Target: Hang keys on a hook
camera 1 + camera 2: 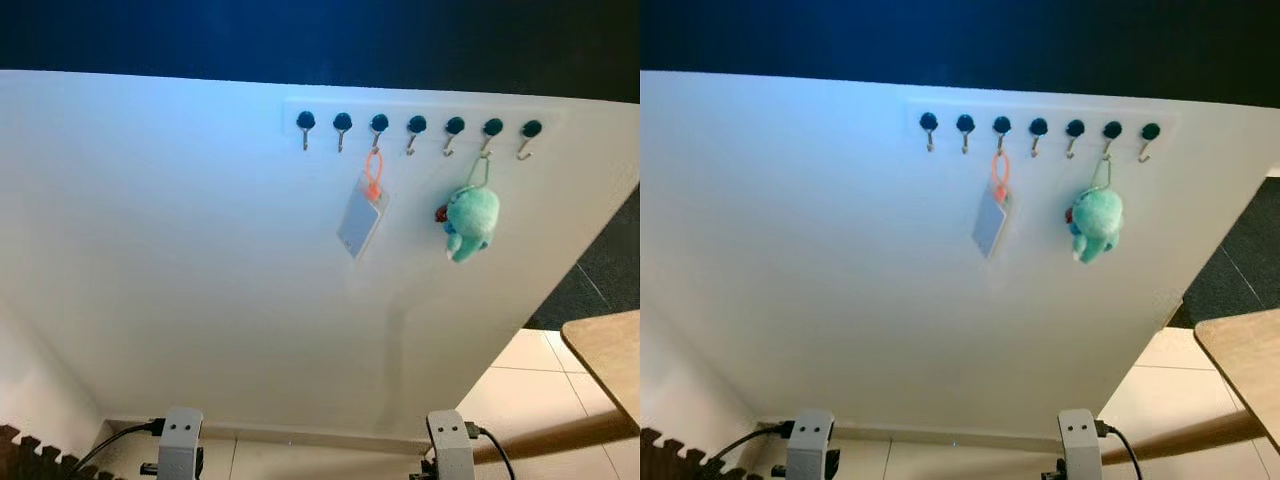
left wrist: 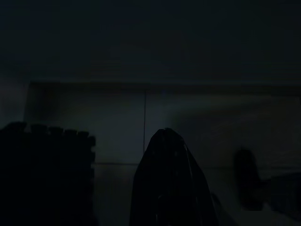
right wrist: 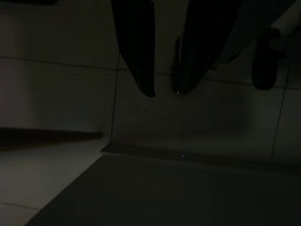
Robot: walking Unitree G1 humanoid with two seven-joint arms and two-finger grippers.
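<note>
Row of 7 dark-capped hooks (image 1: 417, 127) in upper middle of frame, on white wall (image 1: 180, 260). Hanging from 3rd hook: white card (image 1: 361, 222) on orange loop. Hanging from 6th hook: teal plush keychain (image 1: 471, 221). Both arms moving at lower edge. Right end effector (image 3: 162, 92) over tiled floor (image 3: 61, 84), fingers slightly apart, empty. Left end effector (image 2: 167, 141) in dark; cannot tell if open or closed.
</note>
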